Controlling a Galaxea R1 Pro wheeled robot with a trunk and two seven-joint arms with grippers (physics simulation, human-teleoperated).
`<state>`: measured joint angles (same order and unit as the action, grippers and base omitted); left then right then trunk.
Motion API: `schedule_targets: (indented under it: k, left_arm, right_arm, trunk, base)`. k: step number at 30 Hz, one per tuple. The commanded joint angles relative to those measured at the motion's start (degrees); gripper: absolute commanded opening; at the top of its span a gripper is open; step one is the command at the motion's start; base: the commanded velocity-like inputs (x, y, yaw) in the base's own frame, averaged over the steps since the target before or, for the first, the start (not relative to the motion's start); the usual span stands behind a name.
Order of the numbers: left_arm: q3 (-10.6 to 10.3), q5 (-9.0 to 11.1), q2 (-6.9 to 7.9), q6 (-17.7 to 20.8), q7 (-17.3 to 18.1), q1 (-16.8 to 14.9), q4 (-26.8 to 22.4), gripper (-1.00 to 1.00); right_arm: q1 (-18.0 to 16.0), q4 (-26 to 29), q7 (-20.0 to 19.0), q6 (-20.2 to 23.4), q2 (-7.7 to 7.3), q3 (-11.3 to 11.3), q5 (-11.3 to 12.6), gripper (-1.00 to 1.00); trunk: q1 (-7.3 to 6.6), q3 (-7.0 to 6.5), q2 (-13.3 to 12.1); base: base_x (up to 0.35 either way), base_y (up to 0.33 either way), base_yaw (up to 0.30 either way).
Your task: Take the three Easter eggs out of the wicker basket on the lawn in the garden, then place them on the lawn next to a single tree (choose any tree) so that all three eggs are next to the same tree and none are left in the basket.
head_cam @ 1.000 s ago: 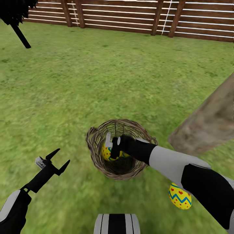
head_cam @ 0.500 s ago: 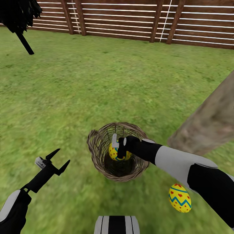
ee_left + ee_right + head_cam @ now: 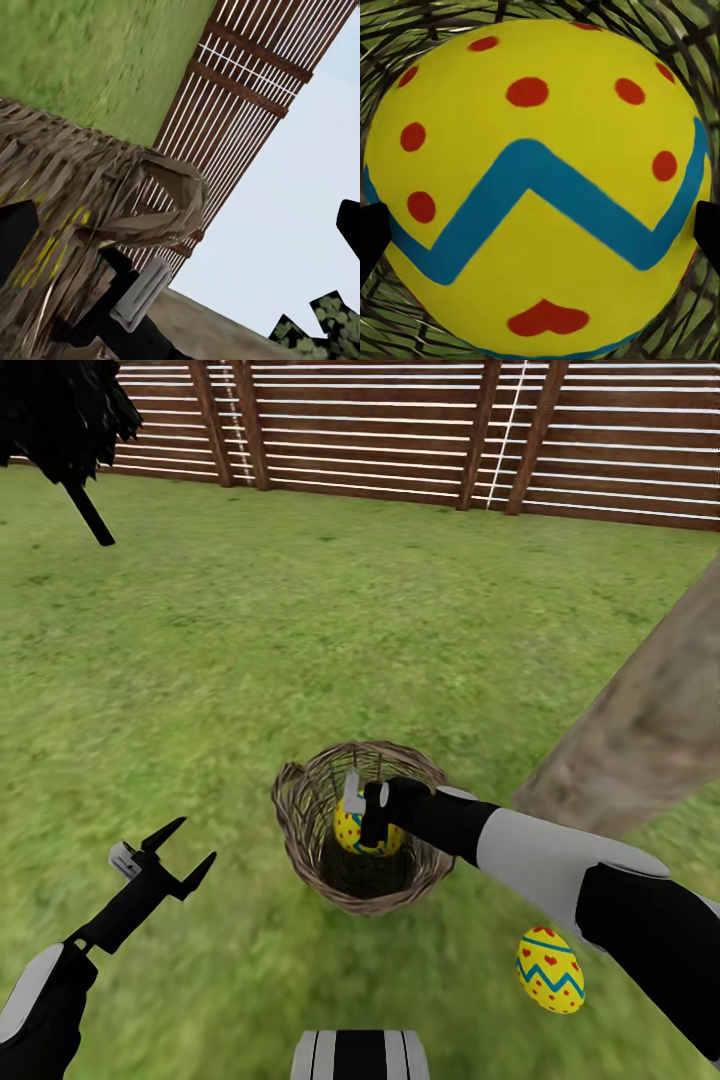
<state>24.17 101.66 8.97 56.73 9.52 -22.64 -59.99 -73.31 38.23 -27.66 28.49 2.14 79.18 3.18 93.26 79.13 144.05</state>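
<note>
The wicker basket point(image 3: 300, 830) stands on the lawn point(image 3: 300, 620) just in front of me. My right gripper point(image 3: 362, 830) reaches into it and is shut on a yellow Easter egg point(image 3: 352, 828) with a blue zigzag, held inside the basket's rim. Up close, that Easter egg point(image 3: 536, 187) sits between the fingertips point(image 3: 371, 240) with the weave behind it. A second egg point(image 3: 550, 970) lies on the grass under my right forearm, near the thick grey-brown tree trunk point(image 3: 640, 740). A third egg is hidden. My left gripper point(image 3: 175, 852) hangs open over grass, left of the basket.
A brown slat fence point(image 3: 400, 430) closes the garden at the back. A thin-trunked dark-leaved tree point(image 3: 60, 420) stands at the far left. The left wrist view looks past the basket's loop handle point(image 3: 176, 195) to the fence point(image 3: 247, 90) and sky.
My right gripper has stayed on the egg in the basket and barely moved it. The head camera has tilted a little. The left arm has not moved.
</note>
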Motion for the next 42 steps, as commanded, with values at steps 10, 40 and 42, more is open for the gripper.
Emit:
schedule_targets:
  k: [10, 40, 42]
  left_arm:
    - [0.09, -0.59, -0.01, 0.22, 0.5, -0.04, 0.04, 1.0]
    - [0.18, -0.66, 0.58, 0.66, 0.33, -0.04, 0.0, 1.0]
    - [0.18, -0.65, 0.6, 0.66, 0.33, -0.04, 0.01, 1.0]
  right_arm:
    - [-0.08, 0.26, 0.32, 0.33, -0.03, 0.31, 0.25, -1.0]
    - [-0.08, 0.33, 0.06, 0.4, -0.07, -2.32, 0.19, -1.0]
    - [-0.08, 0.31, 0.06, 0.51, -0.05, -2.42, 0.21, -1.0]
  trunk:
    - [-0.26, -2.18, -0.12]
    - [-1.04, -8.83, -0.52]
    - [-1.09, -9.27, -0.55]
  base:
    - [0.0, 0.0, 0.0]
    - [0.0, 0.0, 0.0]
    - [-0.003, 0.0, 0.0]
